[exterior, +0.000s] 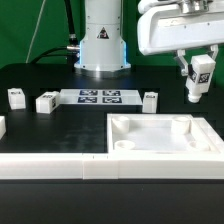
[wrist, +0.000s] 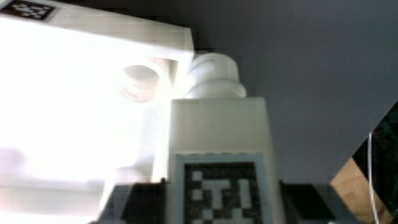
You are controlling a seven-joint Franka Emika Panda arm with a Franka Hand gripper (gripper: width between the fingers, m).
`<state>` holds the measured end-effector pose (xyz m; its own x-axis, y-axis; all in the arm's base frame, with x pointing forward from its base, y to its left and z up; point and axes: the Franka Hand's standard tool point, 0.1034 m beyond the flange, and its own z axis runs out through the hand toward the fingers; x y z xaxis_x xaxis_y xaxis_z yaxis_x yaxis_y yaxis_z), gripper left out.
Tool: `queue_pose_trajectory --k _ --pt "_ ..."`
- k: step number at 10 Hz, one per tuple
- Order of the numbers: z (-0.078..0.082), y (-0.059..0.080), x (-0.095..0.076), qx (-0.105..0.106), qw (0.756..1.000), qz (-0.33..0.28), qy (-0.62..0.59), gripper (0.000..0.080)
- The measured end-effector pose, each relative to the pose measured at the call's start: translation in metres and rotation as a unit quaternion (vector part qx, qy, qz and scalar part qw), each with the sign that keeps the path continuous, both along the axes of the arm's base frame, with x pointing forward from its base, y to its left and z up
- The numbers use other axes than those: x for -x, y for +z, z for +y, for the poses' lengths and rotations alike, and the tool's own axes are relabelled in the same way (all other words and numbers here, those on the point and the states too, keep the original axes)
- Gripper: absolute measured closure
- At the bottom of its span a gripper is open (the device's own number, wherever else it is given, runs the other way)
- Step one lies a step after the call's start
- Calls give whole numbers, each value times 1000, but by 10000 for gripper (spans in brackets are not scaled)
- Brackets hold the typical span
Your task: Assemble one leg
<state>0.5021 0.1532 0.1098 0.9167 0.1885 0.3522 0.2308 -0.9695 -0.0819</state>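
While jaws grip the leg (exterior: pixel 199 78) | only exterior view shows it clear of table (exterior: pixel 60 128)

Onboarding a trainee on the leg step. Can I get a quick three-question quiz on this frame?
1. True or false: the claw is shut on a leg.
2. Where does the held leg sit in the exterior view? A) left B) right C) centre
3. Short answer: is that leg seated in a corner hole of the large white square piece?

Key: 1 true. 2 B. 3 No, it hangs in the claw, outside the holes.
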Motion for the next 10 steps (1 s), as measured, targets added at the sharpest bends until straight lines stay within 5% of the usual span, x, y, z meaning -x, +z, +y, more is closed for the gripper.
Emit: queue_pose_trajectory --k 2,6,10 --pt "-11 -7 -8 12 1000 -4 24 509" --pt "-29 -1 -67 15 999 -17 29 509" --pt "-28 -3 -67 13 999 -33 28 509"
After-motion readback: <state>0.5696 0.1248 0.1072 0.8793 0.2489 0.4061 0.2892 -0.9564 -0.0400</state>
